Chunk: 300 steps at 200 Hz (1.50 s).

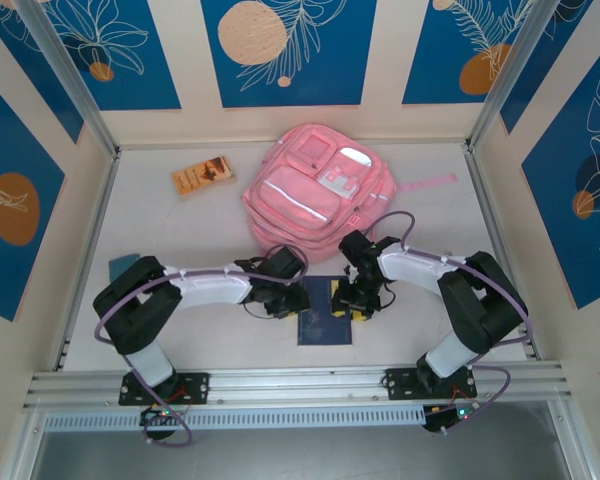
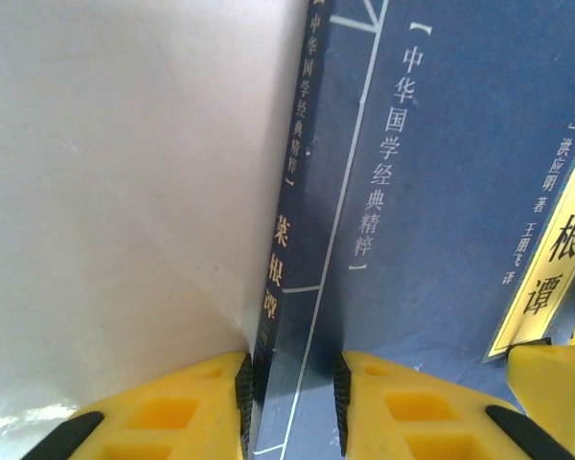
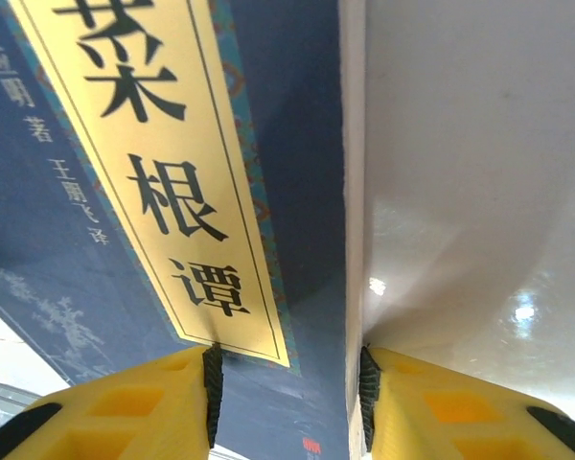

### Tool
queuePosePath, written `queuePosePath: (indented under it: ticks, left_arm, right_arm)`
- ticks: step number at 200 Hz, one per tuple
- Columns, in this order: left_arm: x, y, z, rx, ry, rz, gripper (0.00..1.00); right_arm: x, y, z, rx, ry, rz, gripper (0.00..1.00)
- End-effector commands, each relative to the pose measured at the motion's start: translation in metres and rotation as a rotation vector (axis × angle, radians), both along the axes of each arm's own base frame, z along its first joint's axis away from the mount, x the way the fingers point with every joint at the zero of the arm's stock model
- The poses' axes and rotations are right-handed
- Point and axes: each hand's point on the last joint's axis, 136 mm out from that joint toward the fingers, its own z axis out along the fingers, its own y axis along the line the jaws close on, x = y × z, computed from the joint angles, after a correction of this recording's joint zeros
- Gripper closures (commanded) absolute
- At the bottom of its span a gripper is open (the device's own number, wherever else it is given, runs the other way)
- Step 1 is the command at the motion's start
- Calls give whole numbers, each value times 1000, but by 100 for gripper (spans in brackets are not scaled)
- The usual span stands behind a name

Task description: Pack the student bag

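Left gripper (image 2: 289, 374): jaws astride the blue book's (image 1: 325, 326) spine edge, grip unclear | Right gripper (image 3: 287, 369): astride the opposite edge, grip unclear | Student bag (image 1: 315, 190): lies flat mid-table, just behind the book.

A white table (image 1: 160, 235) is enclosed on three sides by cream walls. Behind the table, the back wall (image 1: 185, 60) is hung with blue panels (image 1: 288, 50), on which white leaf outlines and peach circles are printed. Like panels are carried by the left wall (image 1: 15, 200) and the right wall (image 1: 580, 180) beside the table. Aluminium posts (image 1: 65, 75) are set at the table's far corners. An aluminium rail (image 1: 300, 383) is fixed along the table's near edge, and a grey surface (image 1: 300, 455) is seen past it. Small bright glare spots (image 3: 524, 311) are reflected in the table's glossy top.
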Motion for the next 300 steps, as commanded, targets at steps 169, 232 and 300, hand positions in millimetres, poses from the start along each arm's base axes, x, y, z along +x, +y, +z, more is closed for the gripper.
queuePosePath:
  ticks: [169,232,300]
  left_arm:
    - [18,12,33,17,-67,-37,62]
    - [59,43,117,-211,-254,78,12]
    - [75,16,184,-561,-369,99,0]
  right_arm:
    - [21,11,86,59,-190,-11,100]
    - [55,13,168,429,-395,-91,100]
    - [89,18,248,832,-469,-209,100]
